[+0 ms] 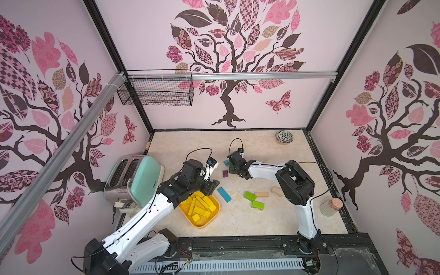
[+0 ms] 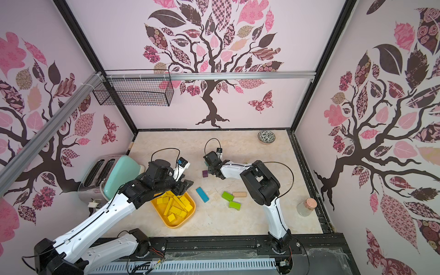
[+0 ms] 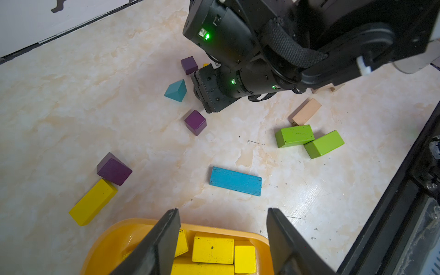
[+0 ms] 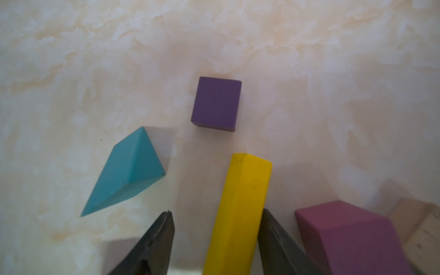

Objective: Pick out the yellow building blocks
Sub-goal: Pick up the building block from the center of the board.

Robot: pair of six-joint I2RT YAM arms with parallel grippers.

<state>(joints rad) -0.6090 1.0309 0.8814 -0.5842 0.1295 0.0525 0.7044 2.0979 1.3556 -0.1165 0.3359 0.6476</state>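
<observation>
Top views, both alike: most yellow blocks (image 1: 201, 207) (image 2: 177, 206) already heaped in tray (image 1: 198, 225) at front of worktop (image 1: 262, 221).

Left wrist: left jaws half open, empty, above tray; loose yellow bar (image 3: 92, 202) lying on worktop, touching purple block (image 3: 114, 169).

Right wrist: right jaws apart, astride second yellow bar (image 4: 238, 209), not yet clamped. Centre first, close squarely across narrow sides, lift straight up, avoid mauve block (image 4: 352, 240) just beside.

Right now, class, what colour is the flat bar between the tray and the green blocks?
The flat bar is blue; it shows best in the left wrist view.
</observation>
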